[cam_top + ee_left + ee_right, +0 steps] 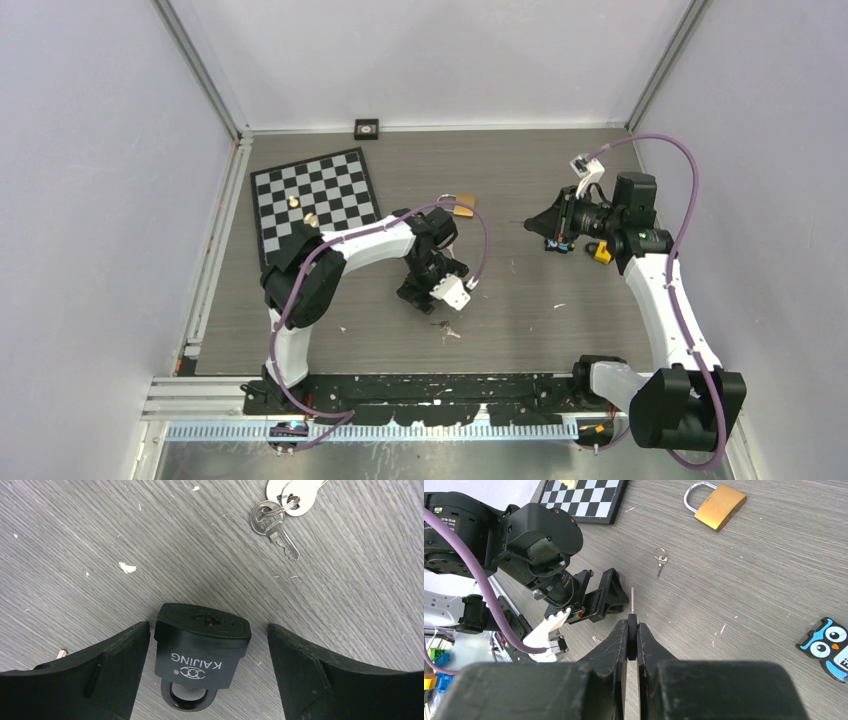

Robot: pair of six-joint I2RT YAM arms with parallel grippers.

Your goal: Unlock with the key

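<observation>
The left gripper (208, 628) is spread wide around a black padlock (200, 655) lying flat on the table (100, 540). The left finger is just beside the lock's body and the right finger stands apart, so nothing is gripped. The keyhole end points to 12 o'clock and the shackle to 6 in the left wrist view. A bunch of keys (280, 510) lies at 1 o'clock from it. The right gripper (632, 625) is pinched closed on a key (632, 597), its blade sticking out toward 12 o'clock. A brass padlock (715, 507) rests at 1 o'clock in the right wrist view.
</observation>
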